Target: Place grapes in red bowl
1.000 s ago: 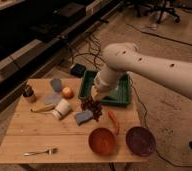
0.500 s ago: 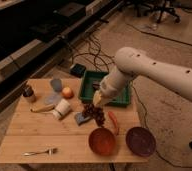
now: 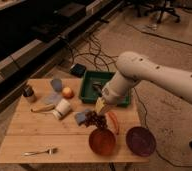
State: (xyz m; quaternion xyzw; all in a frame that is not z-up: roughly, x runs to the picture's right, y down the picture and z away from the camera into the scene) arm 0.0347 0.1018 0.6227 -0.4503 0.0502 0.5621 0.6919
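Observation:
The grapes [image 3: 93, 119], a dark red-purple bunch, hang over the table's middle right, beside a blue object [image 3: 81, 118]. My gripper [image 3: 100, 107] is right above the bunch, at its top. It has hold of the grapes. The red bowl [image 3: 102, 141], glossy orange-red, stands just in front of the grapes near the table's front edge. My white arm reaches in from the right.
A maroon bowl [image 3: 140, 141] stands right of the red bowl. A chilli [image 3: 113, 123] lies between them. A green tray [image 3: 105, 88] is behind. An apple [image 3: 67, 92], white cup [image 3: 62, 108], dark can [image 3: 29, 92] and fork [image 3: 39, 151] lie to the left.
My gripper has moved from the green tray's front edge forward with the grapes toward the red bowl. The bowls stay about where they were.

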